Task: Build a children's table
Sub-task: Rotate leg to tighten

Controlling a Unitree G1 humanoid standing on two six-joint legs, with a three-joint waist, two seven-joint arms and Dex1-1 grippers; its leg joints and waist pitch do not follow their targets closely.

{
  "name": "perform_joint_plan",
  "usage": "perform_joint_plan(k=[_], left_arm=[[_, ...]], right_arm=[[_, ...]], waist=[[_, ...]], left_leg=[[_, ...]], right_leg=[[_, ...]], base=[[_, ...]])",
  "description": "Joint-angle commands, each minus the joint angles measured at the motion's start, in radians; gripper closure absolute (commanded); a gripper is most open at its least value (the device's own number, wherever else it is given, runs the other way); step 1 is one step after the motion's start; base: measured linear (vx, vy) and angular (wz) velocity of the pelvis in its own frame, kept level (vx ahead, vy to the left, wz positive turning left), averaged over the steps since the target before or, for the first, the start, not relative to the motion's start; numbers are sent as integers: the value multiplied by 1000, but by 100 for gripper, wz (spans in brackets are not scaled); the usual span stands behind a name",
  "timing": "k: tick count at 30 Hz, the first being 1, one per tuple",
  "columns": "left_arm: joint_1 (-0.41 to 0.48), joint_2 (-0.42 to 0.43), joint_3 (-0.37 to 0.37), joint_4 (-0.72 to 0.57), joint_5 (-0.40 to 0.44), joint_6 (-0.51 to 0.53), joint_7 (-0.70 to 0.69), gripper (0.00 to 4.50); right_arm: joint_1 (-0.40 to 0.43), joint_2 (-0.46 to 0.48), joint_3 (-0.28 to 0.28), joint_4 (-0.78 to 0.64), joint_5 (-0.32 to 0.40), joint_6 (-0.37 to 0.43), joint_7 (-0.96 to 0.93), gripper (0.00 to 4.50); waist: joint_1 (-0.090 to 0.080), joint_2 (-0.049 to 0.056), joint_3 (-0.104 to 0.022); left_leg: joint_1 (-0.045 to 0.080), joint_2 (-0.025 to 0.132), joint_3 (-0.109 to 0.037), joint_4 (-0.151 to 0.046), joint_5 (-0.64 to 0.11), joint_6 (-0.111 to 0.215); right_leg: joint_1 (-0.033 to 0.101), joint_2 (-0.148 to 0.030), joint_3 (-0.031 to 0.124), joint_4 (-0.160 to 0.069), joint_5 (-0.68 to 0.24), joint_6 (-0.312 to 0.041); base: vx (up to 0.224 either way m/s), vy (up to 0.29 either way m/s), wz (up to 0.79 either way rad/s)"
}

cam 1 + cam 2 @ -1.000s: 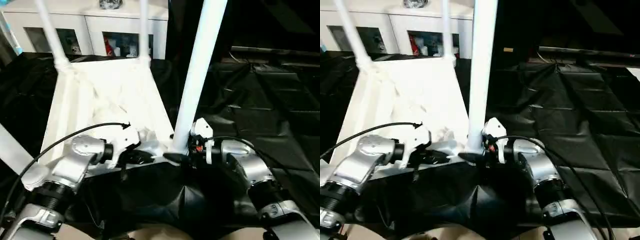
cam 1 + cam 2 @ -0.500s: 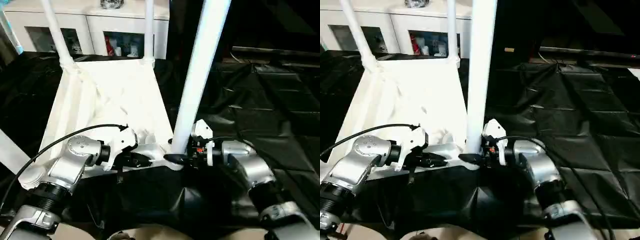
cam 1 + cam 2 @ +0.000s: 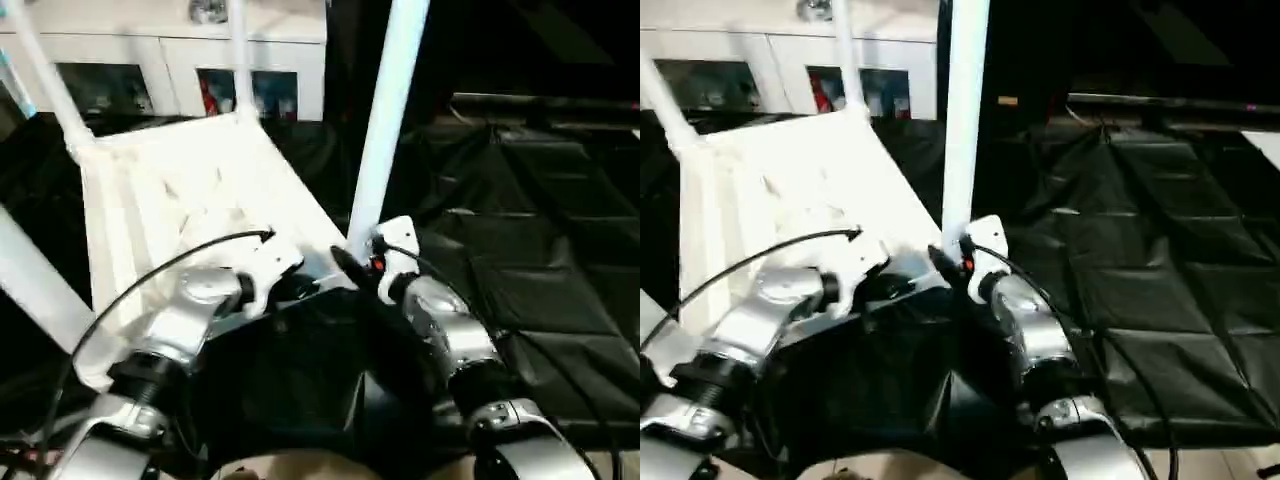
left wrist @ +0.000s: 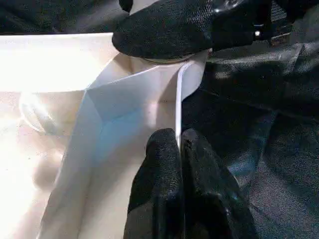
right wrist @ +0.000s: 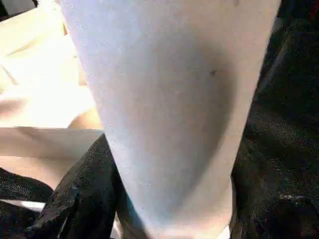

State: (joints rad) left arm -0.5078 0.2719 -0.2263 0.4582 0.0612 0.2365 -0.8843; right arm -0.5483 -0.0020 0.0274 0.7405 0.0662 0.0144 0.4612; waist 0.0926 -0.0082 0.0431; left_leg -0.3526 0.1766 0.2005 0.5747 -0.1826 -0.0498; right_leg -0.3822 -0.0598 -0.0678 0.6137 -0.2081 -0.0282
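Observation:
The white tabletop (image 3: 170, 190) lies upside down on black sheeting, ribbed underside up. Two white legs (image 3: 238, 50) stand in its far corner sockets, and another leg (image 3: 25, 275) rises at the near left. A thick near-right leg (image 3: 385, 120) stands in its corner socket. My left gripper (image 3: 298, 287) is shut on the tabletop's thin near rim (image 4: 178, 107), close to that corner. My right gripper (image 3: 348, 264) is closed around the base of the near-right leg (image 5: 164, 99), with one black finger (image 5: 79, 199) pressed against the tube.
A white cabinet (image 3: 150, 70) with glass doors stands behind the tabletop. Crumpled black sheeting (image 3: 520, 250) covers the floor to the right and in front. A black cable (image 3: 150, 275) loops over my left forearm.
The whole picture has shifted. The tabletop now looks turned, its near-right corner and leg further from me. Both grippers keep their holds. The right jaws closed a little around the leg.

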Motion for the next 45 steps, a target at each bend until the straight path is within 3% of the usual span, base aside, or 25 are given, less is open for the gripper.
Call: perform_joint_plan(k=[1,4,6,10,13,21,22,30,35,38,41,43,45], left_arm=[[-28,-92,-21,-22,-56,-26,26,450],[-13,-69,-23,-36,-62,-37,-12,450],[7,-30,-22,-55,-73,-43,-70,450],[24,20,-22,-70,-77,-50,-133,450],[39,69,-13,-80,-93,-79,-204,450],[61,152,-1,-110,-137,-74,-336,450],[64,158,-2,-115,-140,-71,-347,450],[74,170,-5,-122,-152,-61,-381,450],[77,162,-5,-123,-150,-66,-360,450],[70,139,3,-116,-146,-60,-321,450],[32,79,14,-70,-101,-54,-195,450],[25,68,14,-62,-93,-46,-172,450],[-1,7,23,-41,-82,-26,-77,450]], right_arm=[[9,67,84,17,-15,19,93,114],[7,50,80,7,6,21,156,93],[6,10,111,-7,-2,-3,231,63],[8,-37,124,-37,18,-10,339,63],[15,-104,144,-79,32,-1,480,63],[26,-205,161,-118,54,30,671,63],[27,-212,163,-124,58,38,685,89],[43,-218,169,-155,80,83,738,152],[52,-201,173,-155,71,100,696,181],[44,-171,157,-113,41,78,591,187],[27,-94,109,-36,2,68,341,187],[24,-81,101,-26,-3,74,296,188],[18,-24,78,7,-13,75,148,188]], waist=[[-2,-5,-50],[-3,-4,-49],[-2,-4,-51],[-3,-5,-54],[1,-3,-55],[11,-5,-53],[13,-5,-53],[22,-7,-58],[23,-6,-56],[17,-7,-53],[10,-7,-47],[2,-7,-47],[-5,-7,-42]], left_leg=[[7,63,-33,-65,-181,29],[8,64,-34,-66,-196,30],[7,65,-34,-65,-190,33],[2,64,-33,-60,-141,61],[1,66,-30,-57,-129,76],[3,72,-30,-59,-146,63],[3,71,-29,-58,-143,66],[0,70,-27,-51,-100,79],[-1,69,-28,-53,-114,69],[1,69,-30,-56,-141,48],[3,68,-33,-62,-176,25],[10,66,-36,-65,-211,-1],[12,67,-36,-68,-237,-6]], right_leg=[[34,-102,63,-81,-202,-173],[33,-102,63,-84,-234,-167],[35,-102,62,-82,-219,-170],[39,-100,61,-71,-120,-196],[40,-97,58,-68,-103,-206],[37,-98,57,-66,-130,-215],[37,-97,57,-66,-121,-215],[35,-97,56,-57,-58,-226],[34,-98,56,-60,-87,-221],[32,-101,58,-66,-138,-212],[29,-103,60,-77,-214,-193],[28,-104,60,-84,-288,-176],[24,-104,63,-90,-321,-165]], base=[[0,0,0],[0,0,0],[0,0,0],[0,0,0],[0,0,0],[0,0,0],[0,0,0],[0,0,0],[0,0,0],[0,0,0],[0,0,0],[0,0,0],[0,0,0]])
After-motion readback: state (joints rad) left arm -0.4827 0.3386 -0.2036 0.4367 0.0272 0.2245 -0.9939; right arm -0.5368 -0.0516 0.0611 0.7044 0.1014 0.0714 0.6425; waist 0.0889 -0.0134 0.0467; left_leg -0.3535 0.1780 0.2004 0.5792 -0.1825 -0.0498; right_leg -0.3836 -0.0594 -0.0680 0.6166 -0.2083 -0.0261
